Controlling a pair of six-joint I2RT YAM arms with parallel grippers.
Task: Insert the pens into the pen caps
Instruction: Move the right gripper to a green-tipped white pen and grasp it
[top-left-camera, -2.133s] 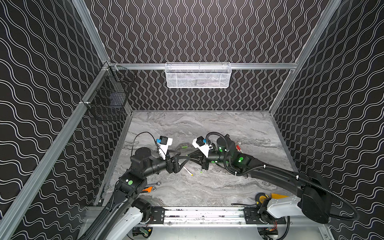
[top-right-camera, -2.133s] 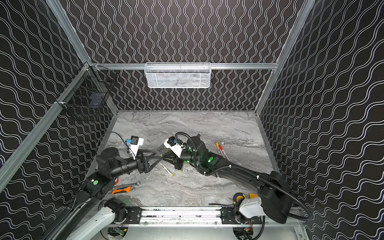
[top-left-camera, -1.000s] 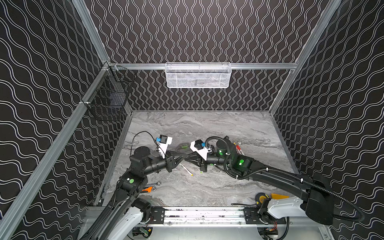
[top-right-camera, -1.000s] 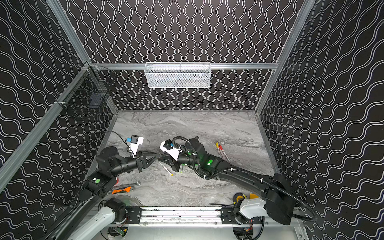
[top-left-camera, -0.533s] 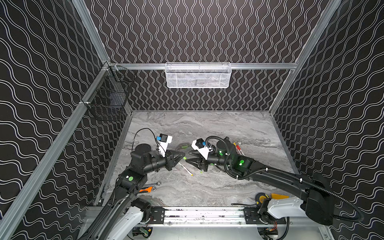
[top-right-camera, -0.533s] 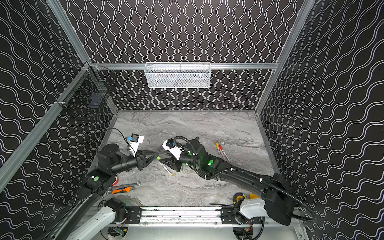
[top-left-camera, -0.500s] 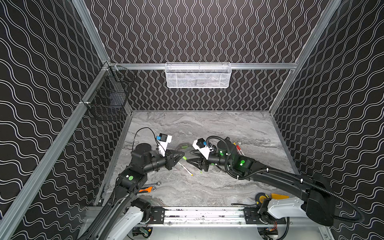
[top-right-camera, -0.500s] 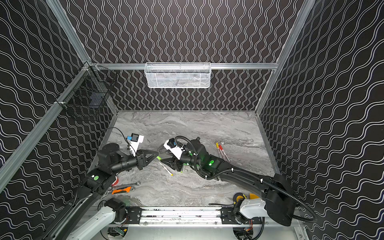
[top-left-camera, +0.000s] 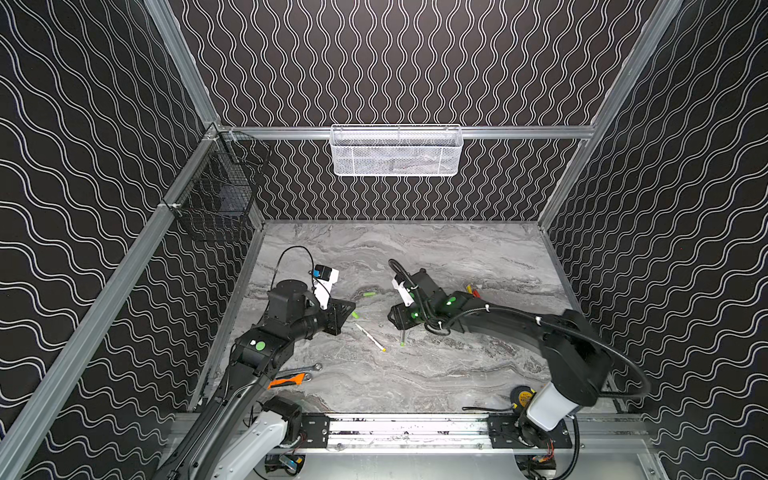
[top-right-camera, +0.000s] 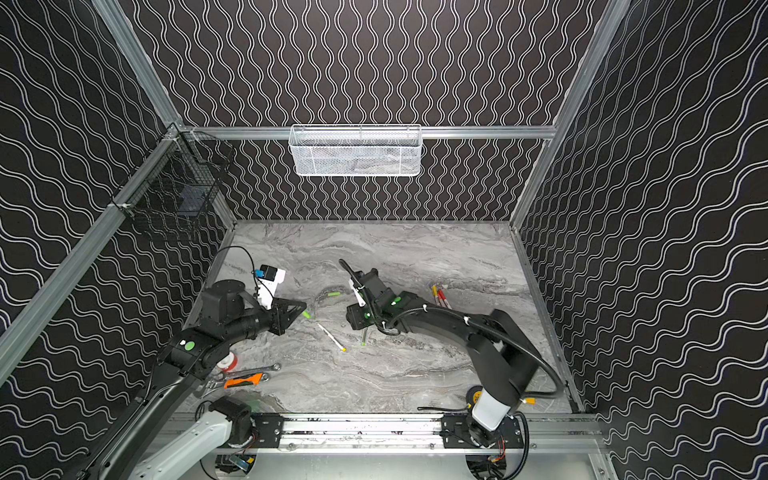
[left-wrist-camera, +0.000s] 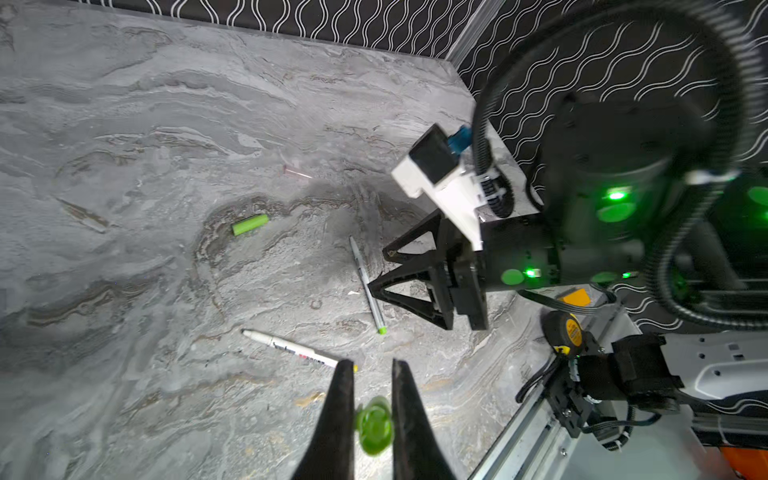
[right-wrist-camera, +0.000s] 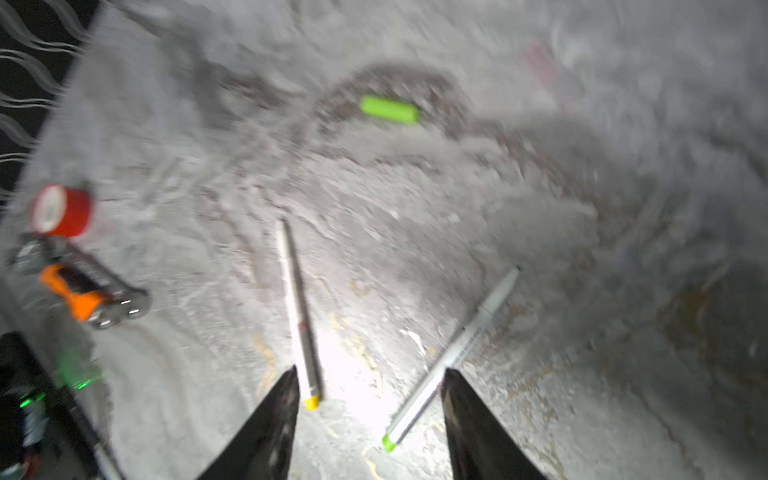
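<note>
Pens — a green-ended pen (right-wrist-camera: 453, 353) and a yellow-ended pen (right-wrist-camera: 299, 316) — lie near each other on the marble tabletop (top-left-camera: 415, 374), at mid-table. Right gripper (right-wrist-camera: 370, 372): jaws spread, gripping nothing, poised just above the green-ended pen. Left gripper (left-wrist-camera: 371, 363): clenched on a green pen cap (left-wrist-camera: 374, 426). A second green cap (top-left-camera: 369, 294) lies on the tabletop nearby, toward the back wall.

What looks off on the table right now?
The green-ended pen lies loose and uncapped on the table below the open right gripper, while the left gripper grips a green cap apart from it. Odd: neither arm holds the pen for insertion.
</note>
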